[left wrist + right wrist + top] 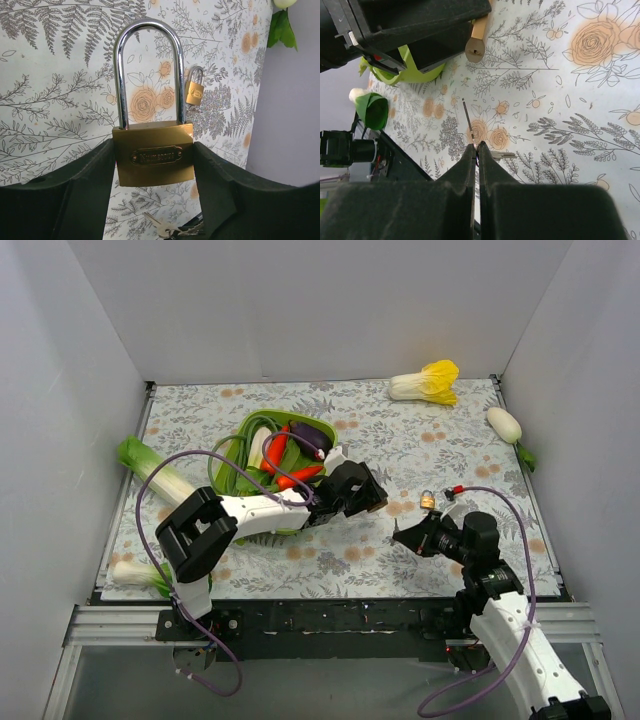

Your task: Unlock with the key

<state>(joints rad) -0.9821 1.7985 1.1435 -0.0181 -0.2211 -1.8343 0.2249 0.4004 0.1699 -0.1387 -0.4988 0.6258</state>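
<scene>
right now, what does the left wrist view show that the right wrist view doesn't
Only left wrist: the big brass padlock front-on with its shackle, clamped in the left gripper, and a small padlock beyond. Only right wrist: the right gripper shut on the key, the padlock's keyhole end, a green basket. Both: that padlock, key, floral cloth.

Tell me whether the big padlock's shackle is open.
No, both legs of the shackle are seated in the big padlock body.

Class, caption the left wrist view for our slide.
Left gripper holds a brass padlock by its body; smaller padlock beyond.
</scene>
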